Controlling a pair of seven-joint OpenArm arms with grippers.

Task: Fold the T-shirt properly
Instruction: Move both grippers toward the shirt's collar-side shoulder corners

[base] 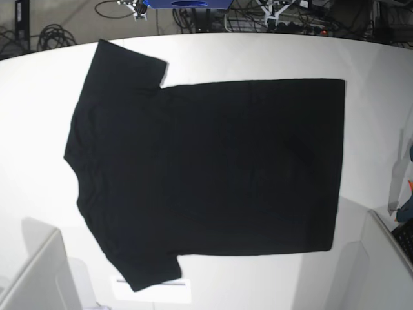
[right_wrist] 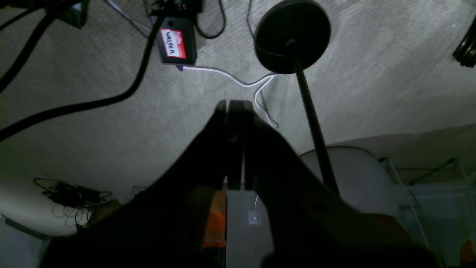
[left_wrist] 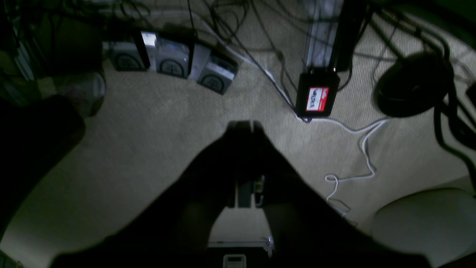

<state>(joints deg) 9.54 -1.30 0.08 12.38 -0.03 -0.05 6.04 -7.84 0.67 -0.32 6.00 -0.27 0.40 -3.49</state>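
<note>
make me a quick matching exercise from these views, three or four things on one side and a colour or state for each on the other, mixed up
Column 1:
1. T-shirt
2. table
3. left end effector
4. label on the black box

Column 2:
A. red and white
B. shut, over the carpet
C. black, spread flat
D. white

Pairs: 1-C, 2-D, 3-B, 4-A

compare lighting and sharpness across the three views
Base view: bright, even light, the black T-shirt sharp on the white table. Left wrist view: dim, vignetted, the left end effector a soft silhouette. Right wrist view: dim, the right end effector likewise dark.
</note>
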